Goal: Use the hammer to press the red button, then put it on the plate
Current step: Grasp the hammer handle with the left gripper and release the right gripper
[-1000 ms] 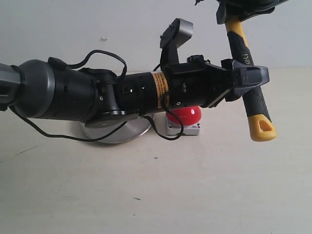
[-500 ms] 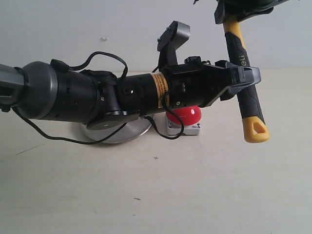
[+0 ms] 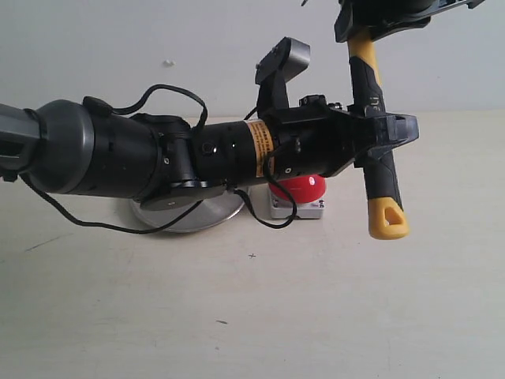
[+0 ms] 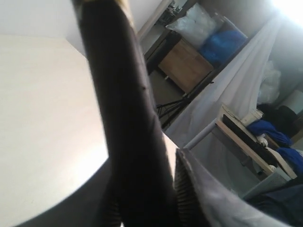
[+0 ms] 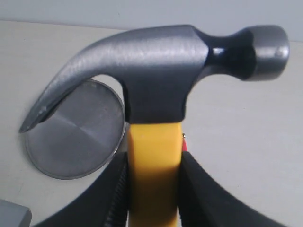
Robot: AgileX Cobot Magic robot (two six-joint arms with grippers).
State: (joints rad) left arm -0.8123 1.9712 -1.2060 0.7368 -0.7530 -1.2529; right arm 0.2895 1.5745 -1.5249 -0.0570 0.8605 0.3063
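Right gripper [image 5: 154, 163]: clamped tight on the hammer [image 5: 156, 80] at its yellow neck, steel head up, the head seen only from its own wrist.
Left gripper [image 3: 390, 134]: fingers [image 4: 185, 189] pinching the black handle.
Exterior: hammer hangs upright, just right of the red button [image 3: 304, 187]; plate [image 3: 197, 219] under the left arm.

The steel claw hammer [image 3: 382, 183] with black-and-yellow handle hangs nearly upright, head up; the glossy red dome button [image 3: 304, 187] sits just beside the round brushed-steel plate [image 3: 197, 215]

The right pincer [image 5: 154, 187] clamps the hammer [image 5: 161, 71] by its yellow neck; its claw overlaps the steel plate [image 5: 75, 142] lying on the pale desk [image 5: 241, 142]
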